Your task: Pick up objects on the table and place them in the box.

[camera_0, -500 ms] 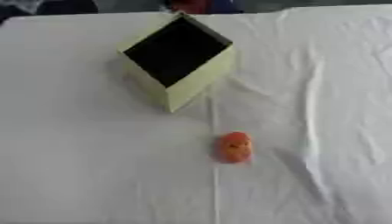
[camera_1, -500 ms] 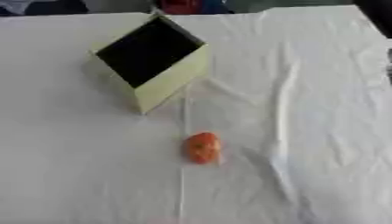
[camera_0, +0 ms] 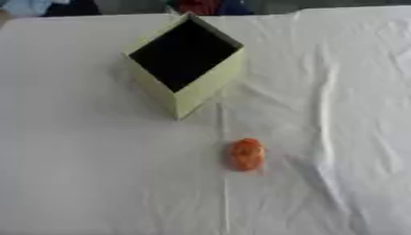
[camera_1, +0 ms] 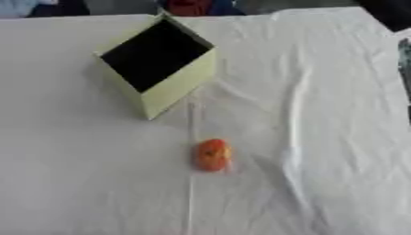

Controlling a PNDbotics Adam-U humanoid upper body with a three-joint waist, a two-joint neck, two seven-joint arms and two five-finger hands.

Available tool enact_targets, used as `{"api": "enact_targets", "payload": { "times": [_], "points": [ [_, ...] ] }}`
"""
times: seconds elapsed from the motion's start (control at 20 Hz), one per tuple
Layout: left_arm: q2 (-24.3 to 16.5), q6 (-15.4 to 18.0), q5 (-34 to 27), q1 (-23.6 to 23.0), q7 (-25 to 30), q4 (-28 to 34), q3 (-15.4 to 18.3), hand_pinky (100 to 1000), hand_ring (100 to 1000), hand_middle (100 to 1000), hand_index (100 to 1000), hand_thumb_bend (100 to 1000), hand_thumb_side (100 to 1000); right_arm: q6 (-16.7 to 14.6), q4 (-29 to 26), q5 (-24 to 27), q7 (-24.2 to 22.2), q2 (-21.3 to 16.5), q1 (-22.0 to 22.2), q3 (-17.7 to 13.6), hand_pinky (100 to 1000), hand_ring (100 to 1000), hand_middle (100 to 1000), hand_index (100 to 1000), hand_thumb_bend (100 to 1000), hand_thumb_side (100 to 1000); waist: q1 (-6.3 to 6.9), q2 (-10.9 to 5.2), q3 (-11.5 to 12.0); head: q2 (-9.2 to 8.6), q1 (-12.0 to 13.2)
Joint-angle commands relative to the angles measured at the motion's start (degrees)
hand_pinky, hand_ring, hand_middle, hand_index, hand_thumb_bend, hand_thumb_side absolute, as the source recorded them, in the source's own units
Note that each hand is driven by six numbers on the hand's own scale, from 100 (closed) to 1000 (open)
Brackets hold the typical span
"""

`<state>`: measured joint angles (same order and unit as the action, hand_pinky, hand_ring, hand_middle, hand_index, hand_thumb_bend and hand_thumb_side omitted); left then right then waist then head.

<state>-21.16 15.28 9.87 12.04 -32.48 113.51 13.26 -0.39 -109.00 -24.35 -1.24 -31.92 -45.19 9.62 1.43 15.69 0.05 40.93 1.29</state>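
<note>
Pale yellow box (camera_0: 197,89) open, dark inside; small orange oval object (camera_0: 246,154) nearer, apart.

White-clothed table (camera_0: 72,174): box (camera_0: 197,94), orange object (camera_0: 246,154).

The box (camera_0: 183,64) is dark inside, so I cannot tell what it holds. At five o'clock from it, the small orange object (camera_0: 246,154) stays a blurred oval.

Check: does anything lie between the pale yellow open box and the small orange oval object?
Nothing but bare white tablecloth between the box and the orange object, clearest in the left eye view.
</note>
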Motion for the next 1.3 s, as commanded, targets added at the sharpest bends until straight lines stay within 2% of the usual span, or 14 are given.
{"api": "enact_targets", "payload": {
  "times": [0.05, 0.25, 0.4, 0.65, 1.0, 1.3],
  "points": [
    [-1.39, 0.03, -0.19, 0.00, 0.46, 1.08, 0.06, 681, 607, 641, 716, 130, 810, 1.95, 1.32, -3.07, -5.79, -3.21, -5.04, 5.10, 862, 803, 729, 822, 100, 790, -0.23, -1.42, 0.09, 0.63, -0.36],
    [-1.67, -0.07, -0.24, -0.30, 0.69, 1.08, -0.08, 681, 607, 642, 716, 130, 810, 3.94, 3.50, -5.32, -13.06, -4.00, -12.28, 11.96, 873, 832, 756, 834, 100, 807, -0.60, -1.92, 0.01, 1.09, -0.39],
    [-1.84, -0.15, -0.24, -0.54, 0.78, 1.08, -0.15, 681, 607, 642, 716, 131, 808, 4.15, 4.79, -6.49, -17.88, -4.02, -16.72, 16.33, 879, 847, 765, 839, 100, 824, -0.76, -2.23, -0.05, 1.32, -0.34],
    [-1.94, -0.27, -0.33, -0.80, 1.07, 1.08, -0.39, 681, 607, 642, 715, 130, 812, 4.11, 6.28, -5.81, -25.06, -3.02, -21.51, 22.25, 878, 856, 776, 840, 100, 872, -0.99, -2.57, -0.20, 1.55, -0.33],
    [-1.87, -0.35, -0.47, -0.93, 1.32, 1.08, -0.53, 680, 606, 642, 714, 129, 813, 4.60, 7.81, -4.78, -30.65, -1.62, -22.26, 27.14, 875, 859, 779, 837, 100, 908, -1.03, -2.59, -0.08, 1.39, -0.32],
    [-1.97, -0.40, -0.40, -1.01, 1.23, 1.08, -0.40, 680, 606, 642, 713, 129, 814, 3.06, 7.93, -2.92, -30.16, -3.99, -19.82, 27.95, 875, 860, 776, 837, 100, 927, -1.14, -2.33, -0.30, 1.22, 0.18]
  ]
}}
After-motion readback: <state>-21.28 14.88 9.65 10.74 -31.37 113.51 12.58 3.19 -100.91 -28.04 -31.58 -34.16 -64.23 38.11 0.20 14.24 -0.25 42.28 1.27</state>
